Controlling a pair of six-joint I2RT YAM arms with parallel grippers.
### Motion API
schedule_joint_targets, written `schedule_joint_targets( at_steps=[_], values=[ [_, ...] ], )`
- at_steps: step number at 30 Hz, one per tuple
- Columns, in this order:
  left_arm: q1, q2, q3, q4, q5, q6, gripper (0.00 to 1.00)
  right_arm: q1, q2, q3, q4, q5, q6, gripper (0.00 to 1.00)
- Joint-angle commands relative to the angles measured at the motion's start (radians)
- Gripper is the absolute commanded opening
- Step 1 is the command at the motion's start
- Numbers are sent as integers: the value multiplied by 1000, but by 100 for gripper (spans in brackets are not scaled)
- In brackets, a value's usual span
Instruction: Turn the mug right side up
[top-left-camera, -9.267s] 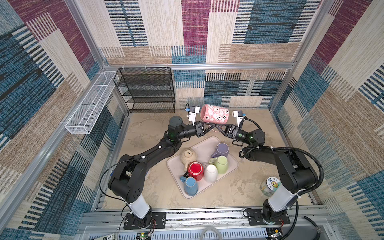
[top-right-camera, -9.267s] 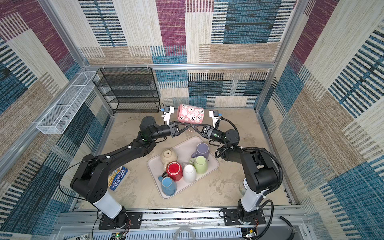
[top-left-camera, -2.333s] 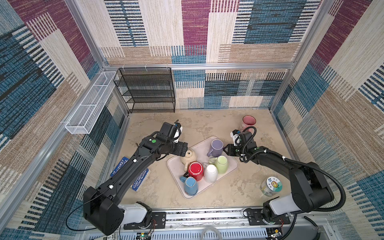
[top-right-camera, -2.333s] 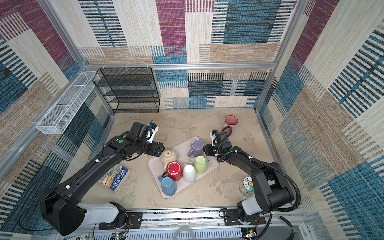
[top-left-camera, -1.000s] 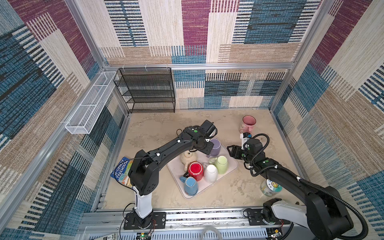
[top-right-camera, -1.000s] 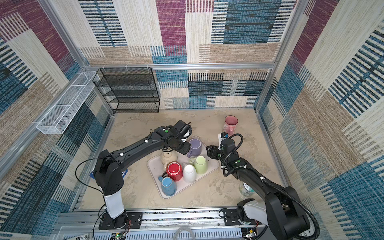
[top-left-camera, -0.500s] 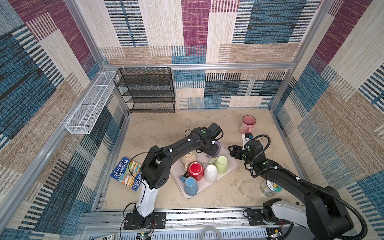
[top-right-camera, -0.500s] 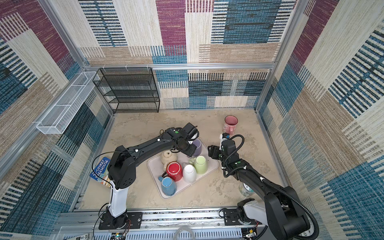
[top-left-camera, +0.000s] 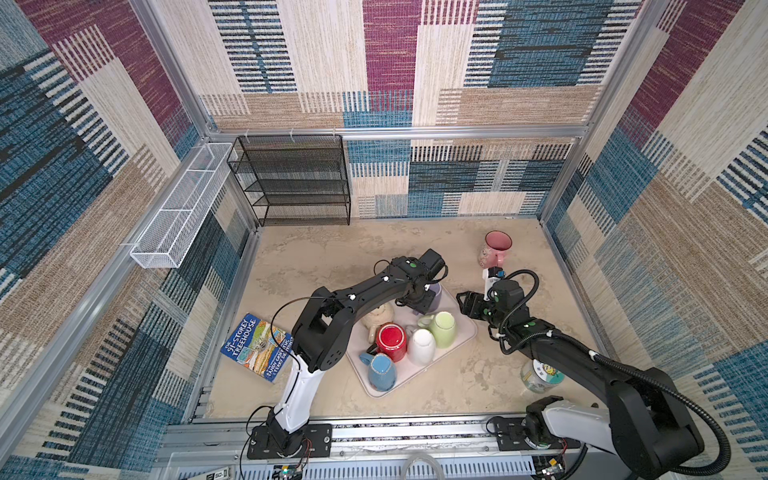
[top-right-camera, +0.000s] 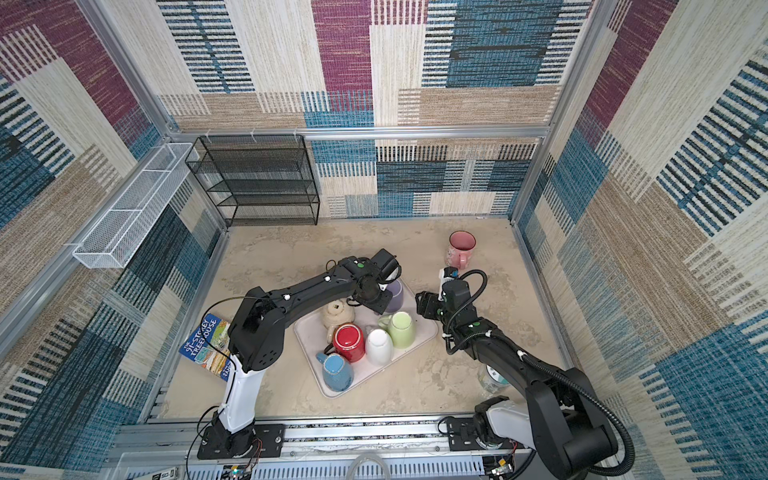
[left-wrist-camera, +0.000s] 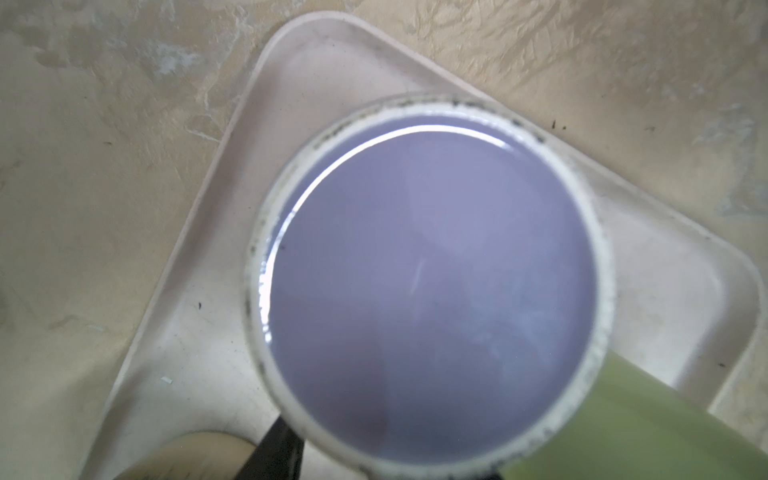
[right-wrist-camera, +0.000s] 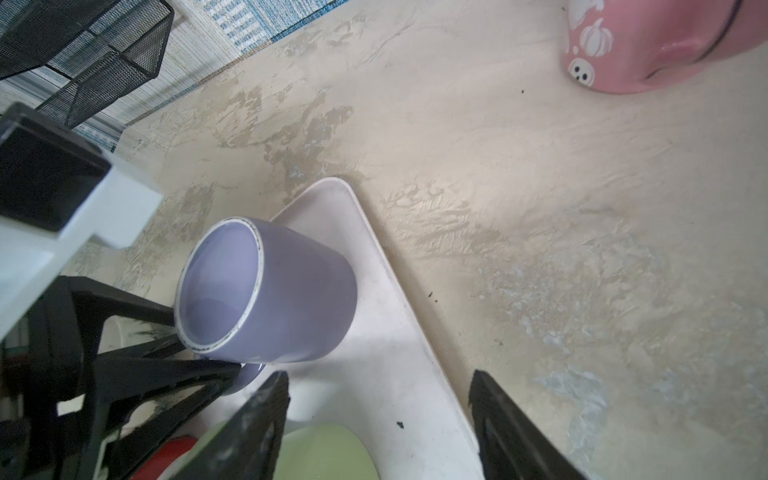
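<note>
Patchwork walls (top-left-camera: 390, 62), beige floor (top-left-camera: 332, 257), black shelf (top-left-camera: 297, 178)

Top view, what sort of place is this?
Probably a robot test cell, not a kitchen: patterned walls in an aluminium frame, two arms bolted to a base rail, a tray of mugs.

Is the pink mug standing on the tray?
No, the pink mug stands upright on the table, well apart from the tray.
</note>
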Motion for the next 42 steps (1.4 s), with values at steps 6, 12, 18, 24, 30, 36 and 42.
schedule_joint_targets(
  at_steps=[6,12,18,24,30,36,42],
  values=[
    [6,17,11,-7,-32,27,42,1,14,5,42,-12,-6,71],
    [15,24,23,-6,-34,25,42,1,26,6,47,-26,-6,71],
    [28,40,55,-5,-26,27,41,1,24,4,45,-28,-9,71],
    [31,45,75,-5,3,39,39,1,22,4,44,-30,-10,71],
    [30,54,68,-5,38,48,38,1,22,-1,45,-32,-10,71],
    [28,60,67,-4,30,53,34,0,22,-2,46,-36,-12,71],
    [28,72,80,-7,21,60,31,1,22,-2,43,-36,-13,71]
  ],
)
